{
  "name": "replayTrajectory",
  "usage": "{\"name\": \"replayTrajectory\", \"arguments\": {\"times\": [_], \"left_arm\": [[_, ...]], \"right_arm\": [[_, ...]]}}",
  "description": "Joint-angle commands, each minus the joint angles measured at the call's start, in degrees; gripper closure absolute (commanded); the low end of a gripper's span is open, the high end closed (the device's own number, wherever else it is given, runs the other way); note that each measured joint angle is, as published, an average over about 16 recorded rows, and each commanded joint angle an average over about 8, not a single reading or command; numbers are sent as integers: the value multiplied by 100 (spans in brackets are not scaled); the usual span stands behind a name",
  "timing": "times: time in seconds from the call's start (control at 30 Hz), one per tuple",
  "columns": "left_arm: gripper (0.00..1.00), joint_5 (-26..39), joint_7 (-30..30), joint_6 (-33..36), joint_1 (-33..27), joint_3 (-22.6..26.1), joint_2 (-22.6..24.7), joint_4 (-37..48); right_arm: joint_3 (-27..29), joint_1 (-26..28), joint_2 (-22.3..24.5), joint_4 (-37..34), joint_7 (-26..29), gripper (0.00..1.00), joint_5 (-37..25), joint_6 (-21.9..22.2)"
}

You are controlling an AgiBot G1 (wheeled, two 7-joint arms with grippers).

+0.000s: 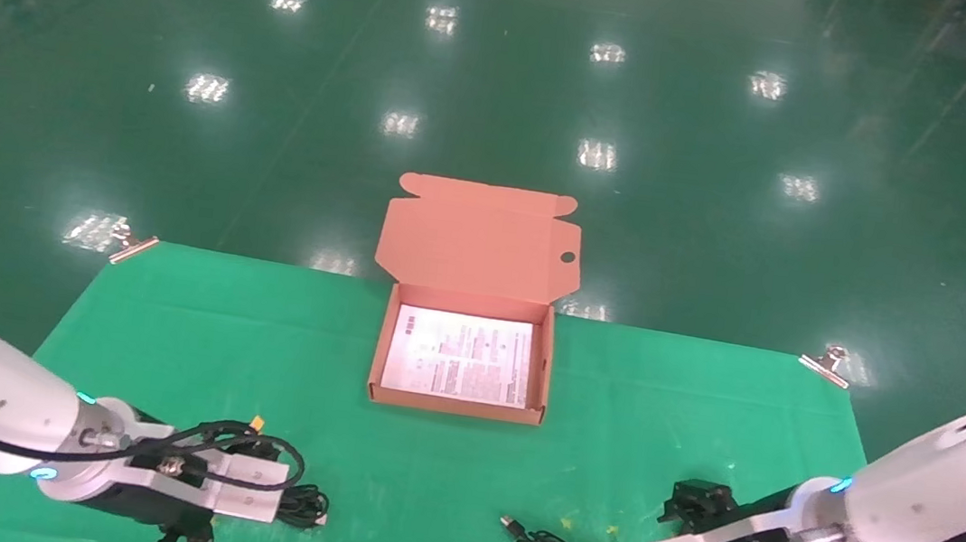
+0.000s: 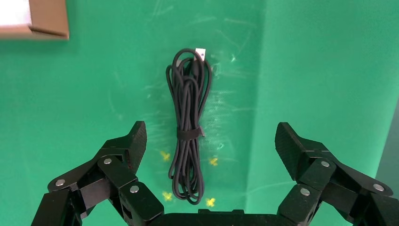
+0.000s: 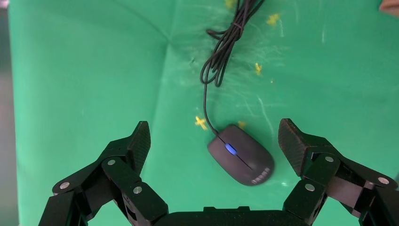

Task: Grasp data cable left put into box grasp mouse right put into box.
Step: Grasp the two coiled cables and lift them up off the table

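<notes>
1. At the near left corner of the table (image 1: 166, 335), the left claw (image 2: 209, 141) hangs above the data cable (image 2: 188, 127), released, its fingers spread wide with nothing between them.
2. The data cable lies flat on the green cloth as a long oval bundle bound by a strap, between the two fingers and below them, its pale plug end pointing away from the claw.
3. At the near right, the right claw (image 3: 214, 141) is likewise released, poised over the mouse (image 3: 241, 154).
4. The mouse rests on the cloth between the spread fingers, nearer one of them, untouched; its cord (image 3: 226, 44) trails away in loose loops.
5. The box (image 1: 462, 355) sits open mid-table, well apart from both claws, holding a white leaflet (image 1: 460, 357).
</notes>
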Motion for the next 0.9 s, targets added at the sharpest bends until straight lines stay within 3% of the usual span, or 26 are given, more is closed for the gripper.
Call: {"name": "replayTrajectory", "arguments": {"times": [0.03, 0.4, 0.9], "left_arm": [[0, 188, -89, -93, 36, 52, 69, 46], [0, 108, 12, -416, 9, 14, 525, 1574], [0, 328, 699, -1090, -195, 71, 1013, 2884]], "right_arm": [[-35, -109, -36, -15, 180, 0, -164, 136], [-26, -444, -370, -408, 674, 0, -320, 632], [-1, -503, -1048, -1824, 128, 0, -117, 1076]]}}
